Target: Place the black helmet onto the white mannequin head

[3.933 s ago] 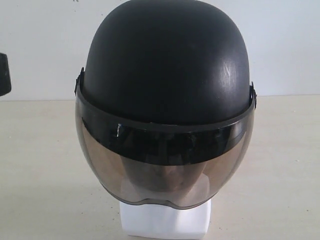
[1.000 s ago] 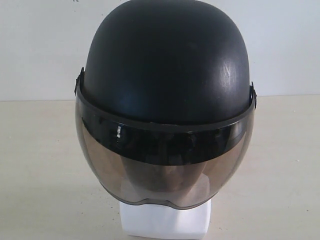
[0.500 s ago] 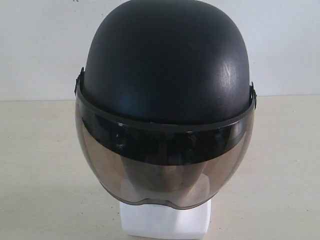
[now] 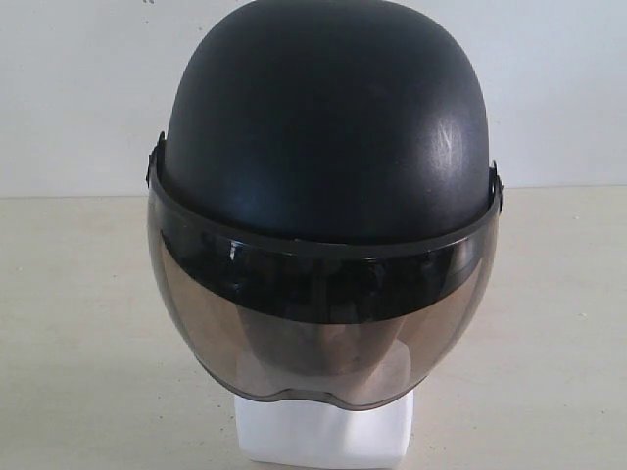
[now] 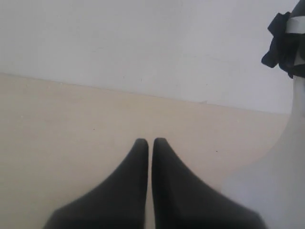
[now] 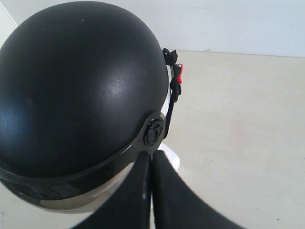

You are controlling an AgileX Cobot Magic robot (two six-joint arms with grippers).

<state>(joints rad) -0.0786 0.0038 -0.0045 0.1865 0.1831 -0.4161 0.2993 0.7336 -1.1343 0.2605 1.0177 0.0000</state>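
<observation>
Lower centre of exterior frame: white mannequin head, blocky base on tabletop, face behind smoky visor. Above, filling frame centre: black helmet, seated upright over the head. Right claw pressed together, pinching nothing, well clear of the helmet, off to its side. Left claw pressed together, pinching nothing, over tabletop. Behind: pale wall.

The exterior camera faces the black helmet head-on, close. The right wrist camera shares it from above one side; the left's faces the table.
</observation>
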